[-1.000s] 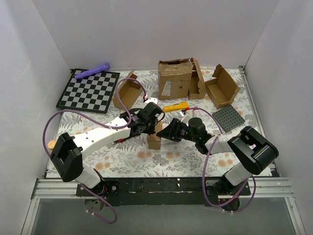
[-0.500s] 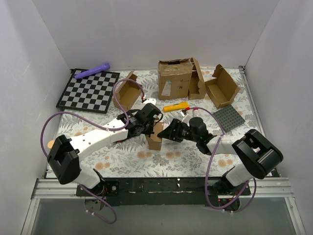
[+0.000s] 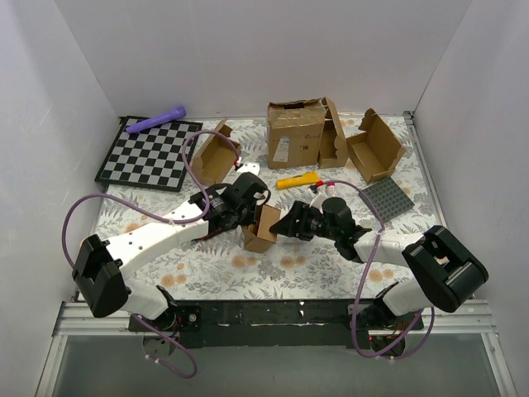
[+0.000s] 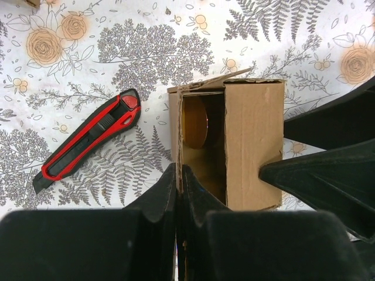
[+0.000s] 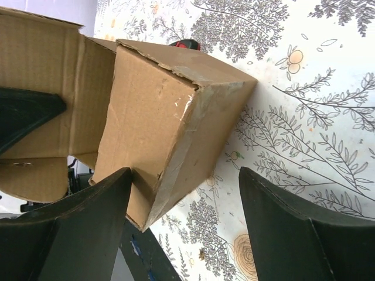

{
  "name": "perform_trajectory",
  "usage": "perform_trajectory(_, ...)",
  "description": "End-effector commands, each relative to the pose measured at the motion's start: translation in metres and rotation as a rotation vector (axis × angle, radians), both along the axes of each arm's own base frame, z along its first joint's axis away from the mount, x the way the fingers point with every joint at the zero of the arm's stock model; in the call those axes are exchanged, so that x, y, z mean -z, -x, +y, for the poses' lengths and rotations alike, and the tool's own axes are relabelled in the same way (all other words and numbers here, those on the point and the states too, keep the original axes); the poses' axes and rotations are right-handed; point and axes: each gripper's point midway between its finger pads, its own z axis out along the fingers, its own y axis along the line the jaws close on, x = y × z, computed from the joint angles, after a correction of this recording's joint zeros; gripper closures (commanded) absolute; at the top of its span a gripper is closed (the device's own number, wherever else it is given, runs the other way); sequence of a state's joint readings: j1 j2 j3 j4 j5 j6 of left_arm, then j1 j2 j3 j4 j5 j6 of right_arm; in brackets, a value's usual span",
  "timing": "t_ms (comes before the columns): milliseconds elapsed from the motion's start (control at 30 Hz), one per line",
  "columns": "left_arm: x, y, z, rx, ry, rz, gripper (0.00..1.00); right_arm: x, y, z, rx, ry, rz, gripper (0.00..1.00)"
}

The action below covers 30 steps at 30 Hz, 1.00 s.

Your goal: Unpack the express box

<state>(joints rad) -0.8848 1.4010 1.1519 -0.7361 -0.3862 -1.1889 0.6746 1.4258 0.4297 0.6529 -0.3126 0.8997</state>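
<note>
Floral worktop [image 3: 207, 273], mid-field, carrying the express box [image 3: 263, 230], which is upright near the centre between the two arms. Left claw [image 4: 177, 181]: pressed together on one thin wall at the open mouth. Right claw [image 5: 184, 172]: spread, straddling the closed far end, one finger touching the card. A red utility knife [image 4: 88, 142] lies beside the box; a brown disc [image 4: 194, 122] shows inside. The box is probably light, its thin card flexible and prone to tearing. Folded edges and closed faces likely offer a firmer hold than the ragged flap.
</note>
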Motion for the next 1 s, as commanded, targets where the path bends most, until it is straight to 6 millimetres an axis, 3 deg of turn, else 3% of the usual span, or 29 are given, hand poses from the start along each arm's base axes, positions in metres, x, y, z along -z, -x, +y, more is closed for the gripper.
perform_trajectory(0, -0.047, -0.008, 0.002, -0.026, 0.078, -0.105, 1.0, 0.012, 0.0, -0.013, 0.025, 0.06, -0.003, 0.2)
perform_trajectory(233, -0.062, -0.006, 0.008, -0.037, 0.103, -0.135, 1.0, 0.016, 0.003, -0.023, 0.032, 0.081, -0.017, 0.21)
perform_trajectory(533, -0.044, 0.004, 0.013, -0.045, 0.11, -0.103, 1.0, 0.011, 0.002, -0.023, 0.025, 0.079, -0.035, 0.21)
perform_trajectory(600, -0.049, 0.005, 0.017, -0.052, 0.123, -0.121, 1.0, 0.011, 0.0, -0.026, 0.025, 0.116, -0.051, 0.21)
perform_trajectory(833, -0.075, 0.01, 0.023, -0.058, 0.235, -0.196, 1.0, -0.014, -0.005, -0.038, 0.045, 0.171, -0.16, 0.21)
perform_trajectory(967, -0.075, 0.014, 0.026, -0.075, 0.288, -0.209, 1.0, -0.022, -0.005, -0.046, 0.053, 0.199, -0.22, 0.21)
